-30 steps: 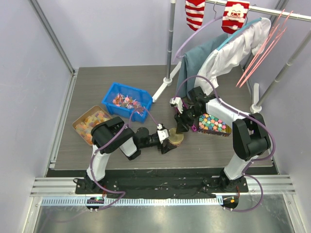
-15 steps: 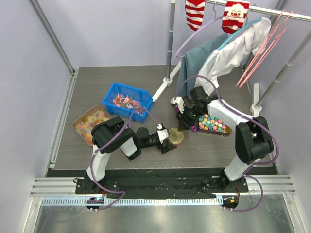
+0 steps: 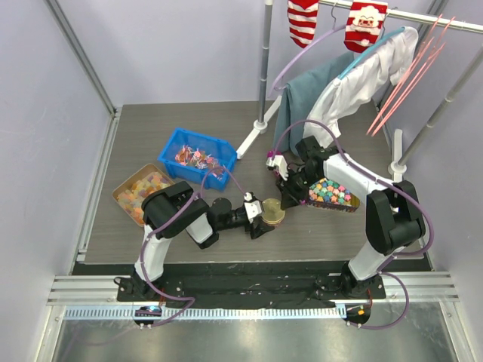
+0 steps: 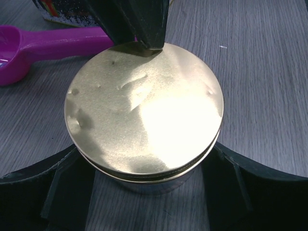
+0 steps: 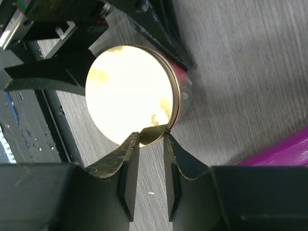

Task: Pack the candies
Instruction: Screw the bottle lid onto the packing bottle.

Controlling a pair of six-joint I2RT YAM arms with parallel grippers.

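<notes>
Now that my right pincer (image 5: pixel 148 138) is part open at the gold lid's (image 5: pixel 130 91) rim, with my left pincer (image 4: pixel 147 190) clasping the jar (image 4: pixel 139 182), I expect unlidding next; the candies (image 3: pixel 198 158) sit in the blue bin (image 3: pixel 167 154), well to its left.

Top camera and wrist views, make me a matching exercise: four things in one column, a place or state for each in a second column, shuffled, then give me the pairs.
Things:
1. blue bin
2. gold lid
3. purple scoop
4. striped socks

Places or states:
A. has the right claw part open at its rim
B. hanging up at the back
C. holds the candies
D. lying flat beside the jar

Pairs: 1-C, 2-A, 3-D, 4-B.
</notes>
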